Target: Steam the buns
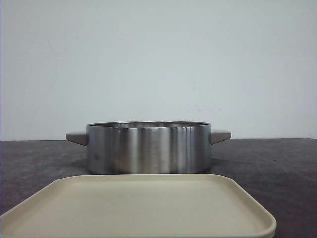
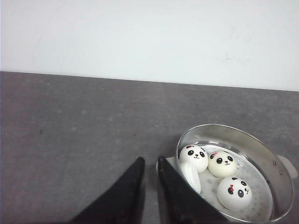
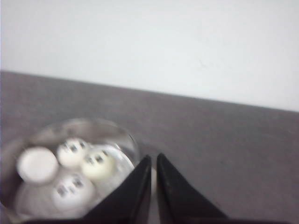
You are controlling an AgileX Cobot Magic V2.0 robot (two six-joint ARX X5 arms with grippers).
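Pot (image 1: 148, 148): steel, two grey handles, on dark table (image 1: 277, 168), directly behind beige tray (image 1: 138, 208).
Pot contents: four buns (image 2: 224, 179); three upright with faces outward, one tipped on its side.
Left gripper (image 2: 150, 164): outside pot rim, fingers nearly together, holding nothing.
Right gripper (image 3: 154, 161): outside pot rim, fingers nearly together, holding nothing.

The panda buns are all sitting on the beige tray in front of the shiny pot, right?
Not quite. The tray holds nothing in the front view. The left wrist view shows the panda buns inside the shiny pot, which does stand behind the tray.
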